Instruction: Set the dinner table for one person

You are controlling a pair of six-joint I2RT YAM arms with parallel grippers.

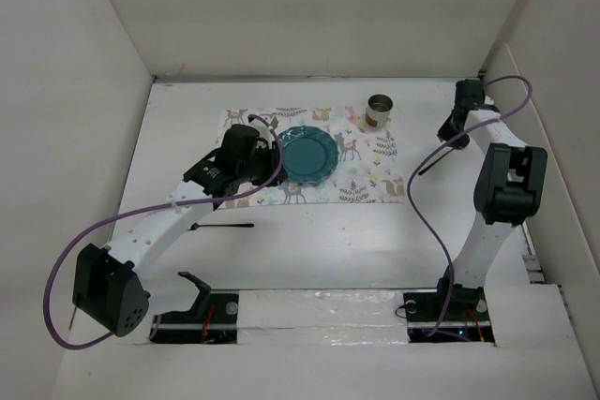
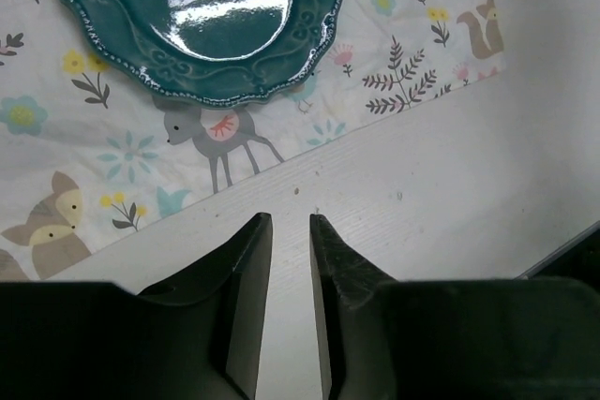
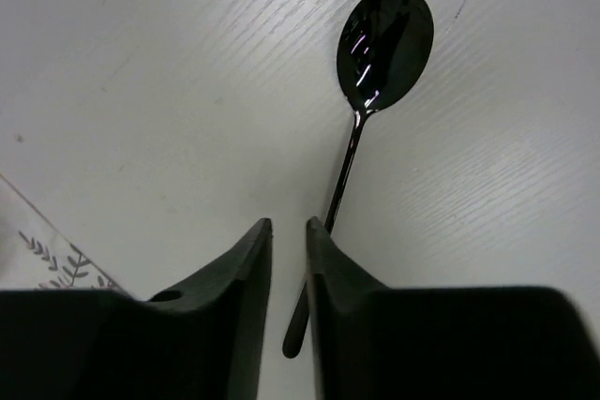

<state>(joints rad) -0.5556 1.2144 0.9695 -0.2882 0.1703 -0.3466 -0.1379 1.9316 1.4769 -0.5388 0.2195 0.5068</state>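
The white dinner table (image 1: 309,250) carries an animal-patterned placemat (image 1: 375,175). A teal plate (image 1: 307,155) sits on the placemat's middle and shows again as the plate (image 2: 197,16) in the left wrist view. My left gripper (image 2: 291,217) hovers over bare table just off the placemat's (image 2: 84,166) near edge. Its jaws stand narrowly open with nothing between them. A black spoon (image 3: 384,39) lies flat on the table to the right of the placemat. My right gripper (image 3: 289,222) hangs over the handle end, narrowly open. The handle runs under the right finger (image 3: 328,259).
A metal cup (image 1: 379,111) stands on the placemat's far right corner. A thin black utensil (image 1: 220,227) lies on the table left of centre, in front of the placemat. The spoon (image 1: 431,161) lies beside the right arm (image 1: 506,185). White walls enclose the table.
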